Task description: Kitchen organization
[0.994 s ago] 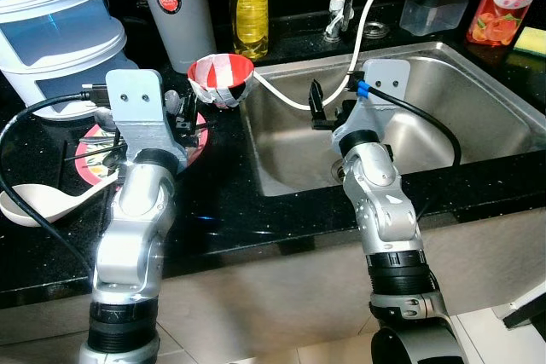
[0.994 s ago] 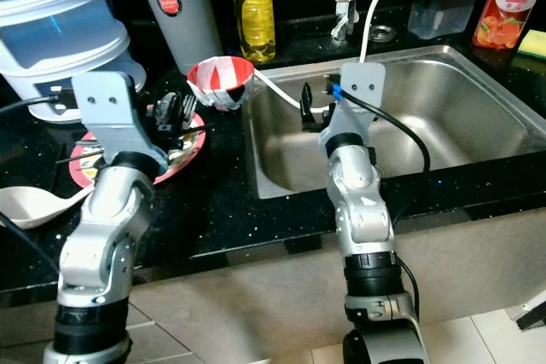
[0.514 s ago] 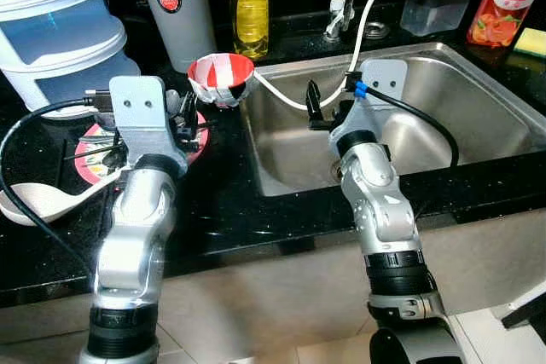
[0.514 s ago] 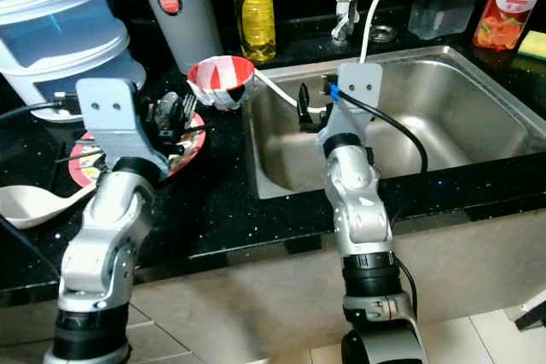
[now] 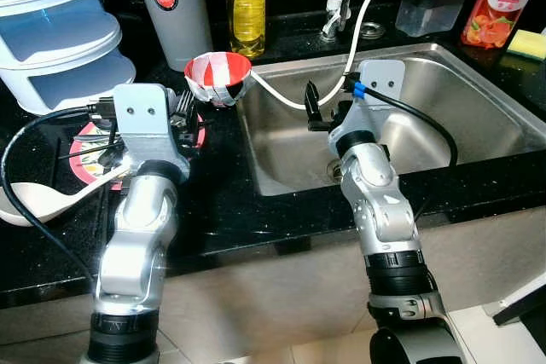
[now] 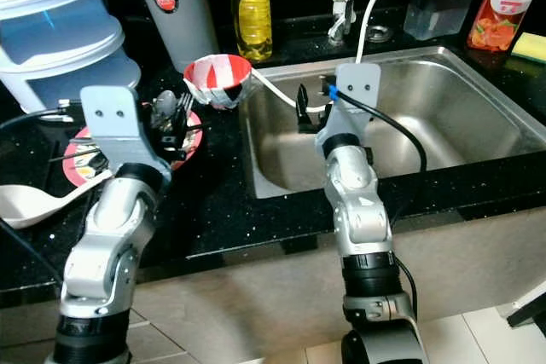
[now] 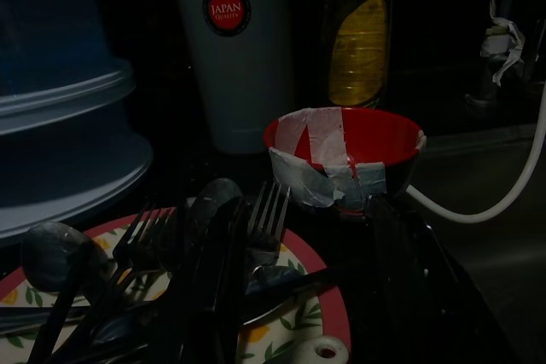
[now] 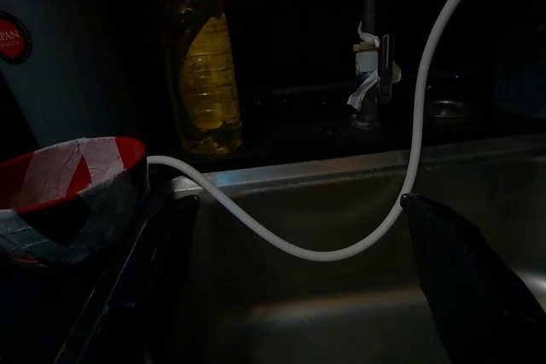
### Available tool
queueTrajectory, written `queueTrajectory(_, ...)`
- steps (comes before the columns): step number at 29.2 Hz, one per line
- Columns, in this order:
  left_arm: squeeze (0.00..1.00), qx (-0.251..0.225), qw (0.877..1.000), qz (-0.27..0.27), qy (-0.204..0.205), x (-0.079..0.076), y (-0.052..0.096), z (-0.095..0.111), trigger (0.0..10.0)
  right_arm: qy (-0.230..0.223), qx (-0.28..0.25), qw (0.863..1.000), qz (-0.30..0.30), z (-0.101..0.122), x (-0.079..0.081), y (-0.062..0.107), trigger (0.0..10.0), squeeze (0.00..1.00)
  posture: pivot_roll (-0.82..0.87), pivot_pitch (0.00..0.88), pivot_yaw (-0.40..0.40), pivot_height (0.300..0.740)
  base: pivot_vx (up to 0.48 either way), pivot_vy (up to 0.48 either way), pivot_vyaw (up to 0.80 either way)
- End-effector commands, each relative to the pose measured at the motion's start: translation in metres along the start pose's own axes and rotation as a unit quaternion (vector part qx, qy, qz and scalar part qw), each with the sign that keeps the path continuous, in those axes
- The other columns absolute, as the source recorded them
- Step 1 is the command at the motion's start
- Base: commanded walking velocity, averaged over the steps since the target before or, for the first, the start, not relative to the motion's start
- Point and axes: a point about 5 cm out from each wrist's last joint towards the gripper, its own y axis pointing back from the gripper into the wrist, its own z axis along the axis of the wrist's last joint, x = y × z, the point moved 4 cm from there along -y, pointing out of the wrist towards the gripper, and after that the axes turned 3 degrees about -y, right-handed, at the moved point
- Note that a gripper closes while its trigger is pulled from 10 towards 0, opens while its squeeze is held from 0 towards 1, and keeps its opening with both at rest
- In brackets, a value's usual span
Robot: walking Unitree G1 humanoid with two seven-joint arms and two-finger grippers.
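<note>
The left tool (image 7: 299,296) hangs low over the plate (image 5: 85,144) on the black table (image 5: 222,202), its fingers spread apart above the forks (image 7: 266,215) and spoons (image 7: 51,249) piled there, gripping nothing. The red bowl (image 5: 218,78), patched with white tape, stands just beyond the plate, close to the sink (image 5: 478,91) edge, with a grey flask (image 5: 171,6) and a yellow bottle (image 5: 246,2) behind it. The right tool (image 5: 328,104) hovers above the sink near its left wall, fingers wide apart and empty. A white hose (image 8: 341,249) sags between them, running from the bowl side up towards the tap (image 8: 371,57).
</note>
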Motion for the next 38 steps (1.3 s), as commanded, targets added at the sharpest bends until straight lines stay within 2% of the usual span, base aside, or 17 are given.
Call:
queueTrajectory(1,0.00,-0.002,1.000,0.004,-0.009,0.001,-0.002,-0.001,10.0,0.001,0.007,1.000,0.009,-0.004,0.006,0.001,10.0,0.00,0.09,0.000,0.035,0.740,0.000,0.000,0.00)
queueTrajectory(9,0.00,-0.005,1.000,0.008,-0.022,0.004,-0.002,0.001,10.0,-0.010,-0.007,1.000,0.023,0.004,0.019,-0.008,10.0,0.00,0.10,0.000,0.028,0.740,0.000,0.000,0.00)
queueTrajectory(26,0.00,0.011,1.000,0.015,-0.023,0.006,0.002,-0.010,10.0,-0.012,0.006,0.999,0.042,-0.005,0.030,-0.002,10.0,0.00,0.08,0.000,0.033,0.740,0.000,0.000,0.00)
queueTrajectory(28,0.00,0.015,0.999,0.013,-0.025,0.005,0.003,-0.013,10.0,-0.007,0.008,0.999,0.041,-0.008,0.029,-0.001,10.0,0.00,0.07,0.000,0.037,0.740,0.000,0.000,0.00)
queueTrajectory(29,0.00,0.017,0.999,0.008,-0.036,0.004,0.004,-0.018,10.0,0.001,0.018,0.999,0.031,-0.015,0.021,0.003,10.0,0.00,0.07,0.000,0.050,0.740,0.000,0.000,0.00)
queueTrajectory(32,0.00,0.009,0.999,-0.002,-0.046,-0.001,0.005,-0.016,10.0,0.007,0.025,1.000,0.018,-0.019,0.012,0.006,10.0,0.00,0.06,0.000,0.058,0.740,0.000,0.000,0.00)
queueTrajectory(38,0.00,-0.012,0.998,-0.029,-0.053,-0.012,0.000,-0.008,10.0,0.018,0.005,1.000,-0.014,-0.007,-0.006,0.003,10.0,0.00,0.03,0.000,0.073,0.740,0.000,0.000,0.00)
